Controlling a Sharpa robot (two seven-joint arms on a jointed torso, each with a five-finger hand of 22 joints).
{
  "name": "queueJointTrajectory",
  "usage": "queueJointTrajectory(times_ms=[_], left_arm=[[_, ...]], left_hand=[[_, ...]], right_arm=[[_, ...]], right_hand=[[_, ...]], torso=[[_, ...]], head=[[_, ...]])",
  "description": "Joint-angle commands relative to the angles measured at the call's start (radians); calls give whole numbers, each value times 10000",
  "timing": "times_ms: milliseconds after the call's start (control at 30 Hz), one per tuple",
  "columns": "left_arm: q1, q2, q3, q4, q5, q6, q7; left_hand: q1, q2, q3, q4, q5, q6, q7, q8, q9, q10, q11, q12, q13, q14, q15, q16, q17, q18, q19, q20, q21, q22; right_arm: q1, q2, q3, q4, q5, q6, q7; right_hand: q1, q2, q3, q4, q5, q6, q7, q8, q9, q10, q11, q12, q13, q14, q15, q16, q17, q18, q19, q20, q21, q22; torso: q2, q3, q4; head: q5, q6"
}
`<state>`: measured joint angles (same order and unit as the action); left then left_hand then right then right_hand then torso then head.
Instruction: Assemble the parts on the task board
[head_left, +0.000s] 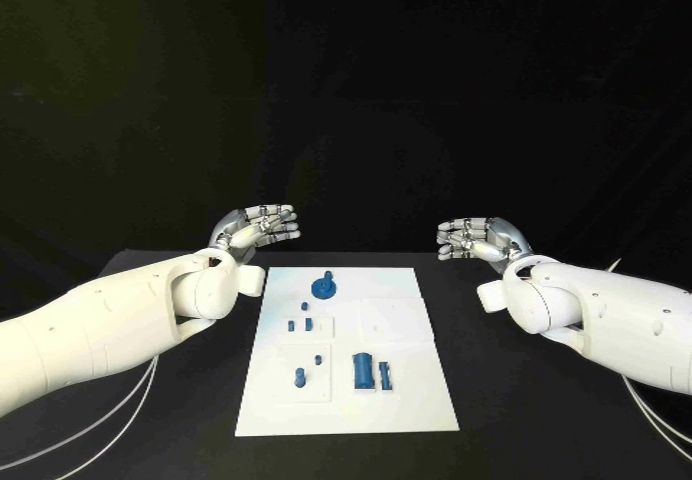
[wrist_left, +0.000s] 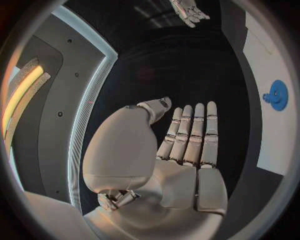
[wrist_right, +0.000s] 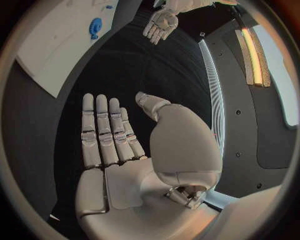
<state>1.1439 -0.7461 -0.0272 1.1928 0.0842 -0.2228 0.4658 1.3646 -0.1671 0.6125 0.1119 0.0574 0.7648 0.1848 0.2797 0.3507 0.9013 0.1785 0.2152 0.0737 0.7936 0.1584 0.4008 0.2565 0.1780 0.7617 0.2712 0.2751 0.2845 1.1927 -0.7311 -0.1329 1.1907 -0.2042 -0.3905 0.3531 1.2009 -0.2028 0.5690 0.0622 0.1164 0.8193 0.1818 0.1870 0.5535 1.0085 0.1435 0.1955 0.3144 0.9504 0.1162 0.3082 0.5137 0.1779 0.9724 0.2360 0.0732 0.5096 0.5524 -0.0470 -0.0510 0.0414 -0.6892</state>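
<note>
Both robot hands are up off the surface (head_left: 130, 268), one each side of the board (head_left: 397, 400), neither touching it. Left robot hand (head_left: 257, 228) is near the board's far left corner, fingers straight and side by side in its wrist view (wrist_left: 187, 135), thumb apart, nothing in it; fingertips look slightly bent in the head view. Right robot hand (head_left: 483, 240) mirrors it off the far right corner, flat and empty too (wrist_right: 109, 132). Both hands are moving, in a roughly symmetric pose that keeps the board in plain sight for the head camera; it fits both a stage with assembly yet to come and one with assembly over, can't tell which. Board lies flat mid-surface, long side running away from the robot, with raised square patches on it. Parts are all blue and all on the board's left half and middle: one round disc with a knob (head_left: 326, 287) at the far end, also visible as a blue blob in the left wrist view (wrist_left: 277, 95); one tiny piece (head_left: 306, 304) below it; two small pegs side by side (head_left: 300, 324); one small peg (head_left: 300, 377) with a tiny bit above it nearer the robot; one tall block (head_left: 362, 370) with one slim pin (head_left: 385, 375) just beside it. About eight pieces; too small to tell if they're seated or loose.
</note>
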Motion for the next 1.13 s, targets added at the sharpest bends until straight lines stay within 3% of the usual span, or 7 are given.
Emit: queueJointTrajectory(times_ms=[33, 133, 167, 333, 367, 433, 1133], left_arm=[[-36, 227, 12, -359, 164, -27, 179], [-83, 400, 13, -626, 216, -84, 244], [-57, 314, 4, -503, 158, -54, 162], [-115, 271, 22, -224, 93, -407, 187], [-136, 255, 28, -120, 69, -539, 196], [-189, 216, 44, 134, 9, -861, 219], [-933, -335, 270, 3742, -835, -5433, 539]], left_hand=[[-54, -30, -324, 117, -45, -172, -54, -195, -253, 112, -29, -525, -104, -411, -16, -711, -250, 2, -66, 142, -706, -456], [-18, 8, -482, 116, -54, -189, -47, -295, -441, -31, -67, -947, -107, -574, 2, -1266, -416, -44, -96, 180, -1236, -884], [-4094, 1671, -6125, -1119, -574, -7648, -1848, -2797, -3507, -9013, -1785, -2152, -737, -7936, -1584, -4008, -2565, -1780, -7617, -2712, -2751, -2845], [-5794, 1671, -6125, -1119, -574, -7648, -1848, -2797, -3507, -9013, -1785, -2152, -737, -7936, -1584, -4008, -2565, -1780, -7617, -2712, -2751, -2845], [-6109, 1671, -6125, -1119, -574, -7648, -1848, -2797, -3507, -9013, -1785, -2152, -737, -7936, -1584, -4008, -2565, -1780, -7617, -2712, -2751, -2845], [-13646, 1671, -6125, -1119, -574, -7648, -1848, -2797, -3507, -9013, -1785, -2152, -737, -7936, -1584, -4008, -2565, -1780, -7617, -2712, -2751, -2845], [-13646, 1671, -6125, -1119, -574, -7648, -1848, -2797, -3507, -9013, -1785, -2152, -737, -7936, -1584, -4008, -2565, -1780, -7617, -2712, -2751, -2845]], right_arm=[[1, 199, 23, -346, 134, 318, 209], [2, 351, 37, -554, 152, 509, 282], [5, 276, 25, -455, 130, 333, 188], [-114, 212, 134, -101, 290, -11, 311], [-159, 188, 175, 32, 350, -141, 358], [-267, 130, 273, 354, 494, -453, 470], [-1427, -489, 1329, 3793, 2042, -3795, 1669]], right_hand=[[323, 215, 205, -118, 169, 344, 153, -352, -367, -232, 190, -438, -903, 184, 89, -721, -529, 61, -229, 26, -105, -944], [370, 258, 92, -156, 174, 306, 196, -538, -623, -309, 274, -760, -1483, 194, 185, -1139, -930, 64, -374, 107, -114, -1652], [-3420, 2028, -5690, -622, -1164, -8193, -1818, -1870, -5535, -10085, -1435, -1955, -3144, -9504, -1162, -3082, -5137, -1779, -9724, -2360, -732, -5096], [-4824, 2028, -5690, -622, -1164, -8193, -1818, -1870, -5535, -10085, -1435, -1955, -3144, -9504, -1162, -3082, -5137, -1779, -9724, -2360, -732, -5096], [-12009, 2028, -5690, -622, -1164, -8193, -1818, -1870, -5535, -10085, -1435, -1955, -3144, -9504, -1162, -3082, -5137, -1779, -9724, -2360, -732, -5096], [-12009, 2028, -5690, -622, -1164, -8193, -1818, -1870, -5535, -10085, -1435, -1955, -3144, -9504, -1162, -3082, -5137, -1779, -9724, -2360, -732, -5096], [-12009, 2028, -5690, -622, -1164, -8193, -1818, -1870, -5535, -10085, -1435, -1955, -3144, -9504, -1162, -3082, -5137, -1779, -9724, -2360, -732, -5096]], torso=[[-119, 56, -26], [-153, 84, -42], [-77, 37, -17], [-78, 155, 127], [-79, 200, 181], [-80, 301, 304], [-82, 470, 510]], head=[[96, 280], [137, 399], [84, 242], [-52, 419], [-103, 486], [-219, 638], [-414, 892]])
